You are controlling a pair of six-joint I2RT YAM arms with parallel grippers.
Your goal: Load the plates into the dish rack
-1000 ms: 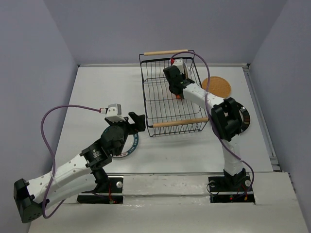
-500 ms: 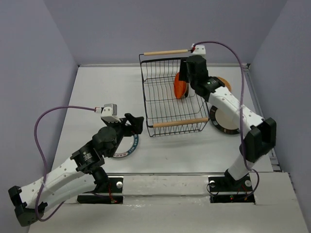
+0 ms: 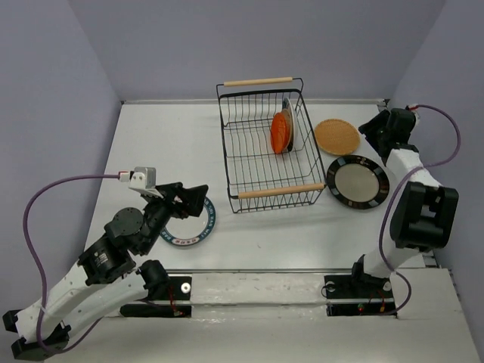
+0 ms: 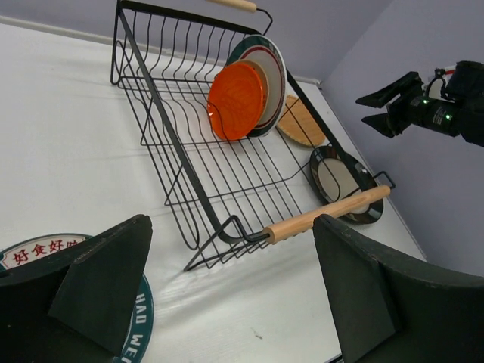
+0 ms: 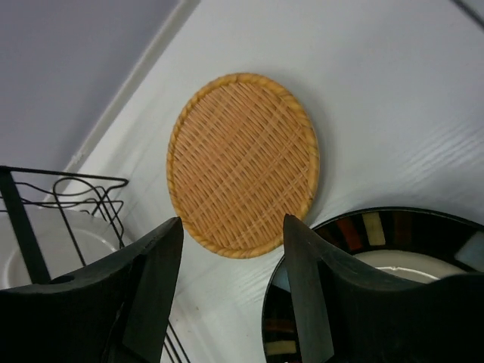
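Pincer left [image 4: 231,280] wide, empty | pincer right [image 5: 233,242] parted, empty | patterned-rim plate [image 4: 45,249] half hidden

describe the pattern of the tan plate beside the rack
Basket-like weave on the tan plate; clearest in right wrist view.

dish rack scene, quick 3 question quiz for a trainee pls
1. True or false: the orange plate lies flat on the table.
2. In the right wrist view, what shows between the fingers of the right gripper? A) woven plate B) orange plate C) a cup
3. In the top view, how many plates lie flat on the table outside the dish rack?

Key
1. False: it stands on edge in the dish rack.
2. A
3. Three: the woven plate, the black-rimmed plate and the patterned plate by the open left gripper.
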